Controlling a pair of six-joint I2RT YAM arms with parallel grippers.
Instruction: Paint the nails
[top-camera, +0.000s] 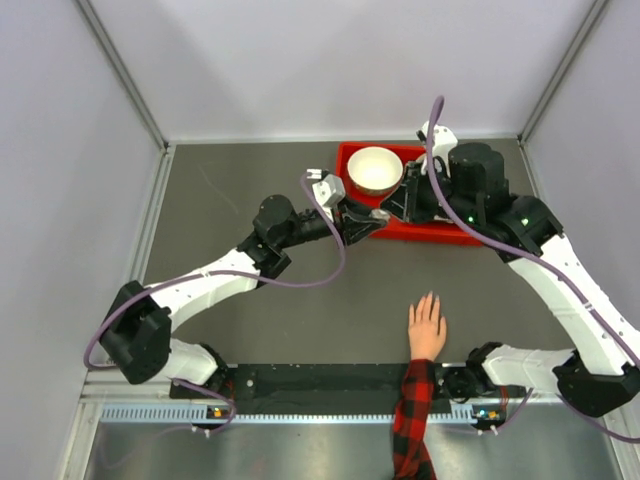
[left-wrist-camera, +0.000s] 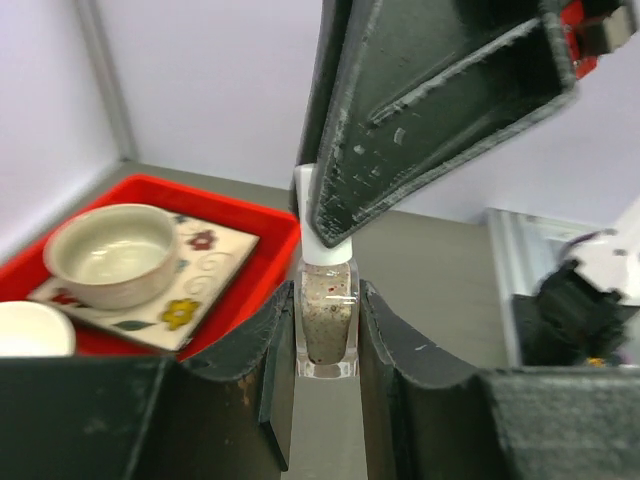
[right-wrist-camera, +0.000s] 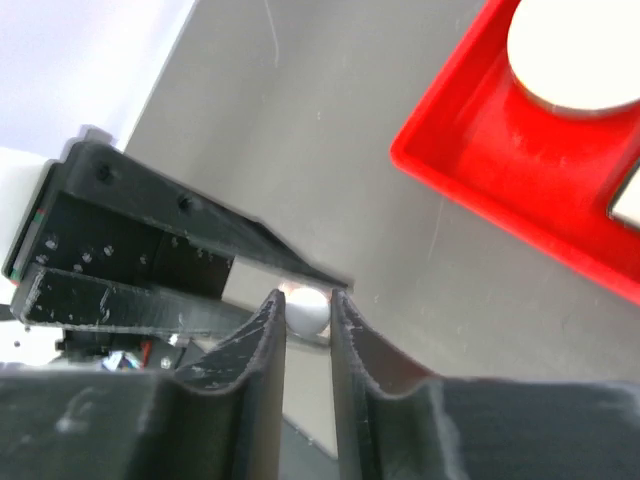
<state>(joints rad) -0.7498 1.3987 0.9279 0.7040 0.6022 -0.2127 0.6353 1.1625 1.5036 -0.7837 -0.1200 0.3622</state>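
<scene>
Now | my left gripper (left-wrist-camera: 326, 300): clamping small glass bottle (left-wrist-camera: 326, 335) | right gripper (right-wrist-camera: 308, 303): pinching its white cap (right-wrist-camera: 306, 313) | pale nails (top-camera: 433, 296): near edge.

A red tray (top-camera: 343, 172) sits on the dark grey bench (top-camera: 250, 180) towards the far right, close to the back wall (top-camera: 330, 60). In its left part stands a cream bowl (top-camera: 375, 170), upright and empty. The left wrist view shows the bowl resting on a cream tile (left-wrist-camera: 215, 265) painted with a red flower, a yellow flower and grey scrolls. Beside the tile, at the picture's edge, is a white round rim (left-wrist-camera: 30, 330), cut off. A small upright bottle (left-wrist-camera: 327, 320) of clear glass, with pale speckled contents and a white cap (right-wrist-camera: 308, 308), shows before the tray's corner. A black strip (top-camera: 330, 380) runs along the bench's near edge.
</scene>
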